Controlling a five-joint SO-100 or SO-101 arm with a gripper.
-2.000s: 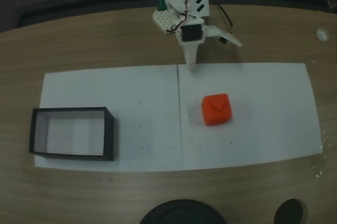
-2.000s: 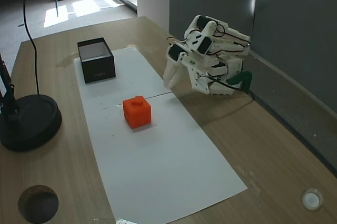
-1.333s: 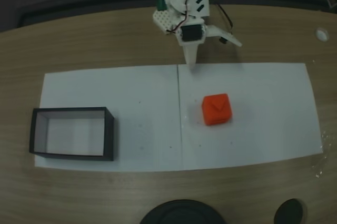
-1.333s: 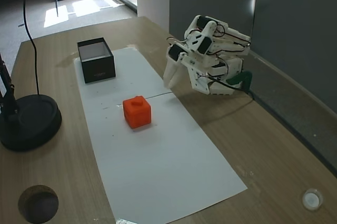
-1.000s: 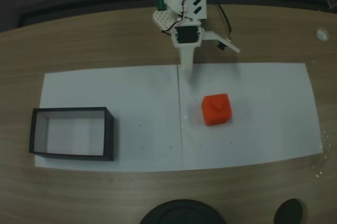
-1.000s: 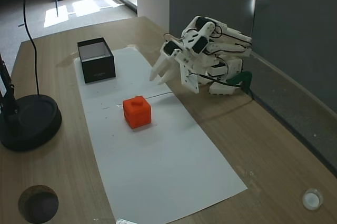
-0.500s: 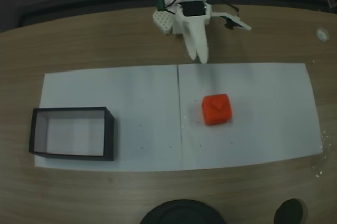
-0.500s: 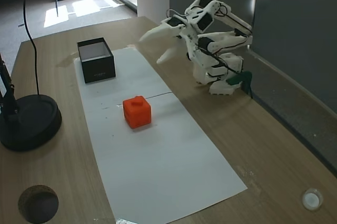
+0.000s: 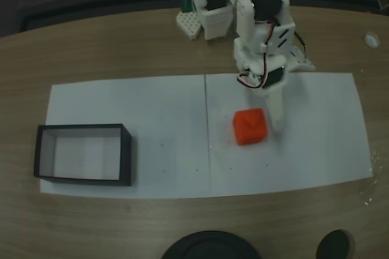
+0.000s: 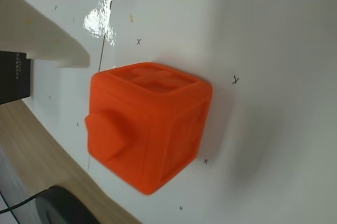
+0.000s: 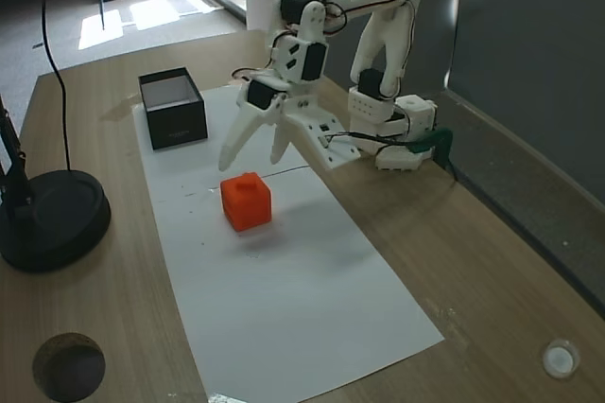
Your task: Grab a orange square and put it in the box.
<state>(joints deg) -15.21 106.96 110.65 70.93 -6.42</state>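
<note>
The orange square (image 9: 250, 126) sits on white paper, right of centre in a fixed view, and it is large in the wrist view (image 10: 147, 129). The box (image 9: 82, 127) stands empty at the paper's left end, with black walls and a pale inside. My gripper (image 11: 252, 159) hangs open just above and behind the orange square (image 11: 247, 201), its fingers spread with nothing between them. From above, one white finger (image 9: 276, 113) points down along the cube's right side. In the wrist view a finger (image 10: 47, 40) shows at the upper left, apart from the cube.
A white paper sheet (image 9: 152, 113) covers the middle of the wooden table. A black round lamp base (image 11: 47, 219) and a round hole (image 11: 68, 365) lie at the near edge. The arm's base (image 11: 397, 129) stands at the back.
The arm has unfolded from its tucked pose at the back, swung out and come down over the orange square. Cube and box have stayed in place.
</note>
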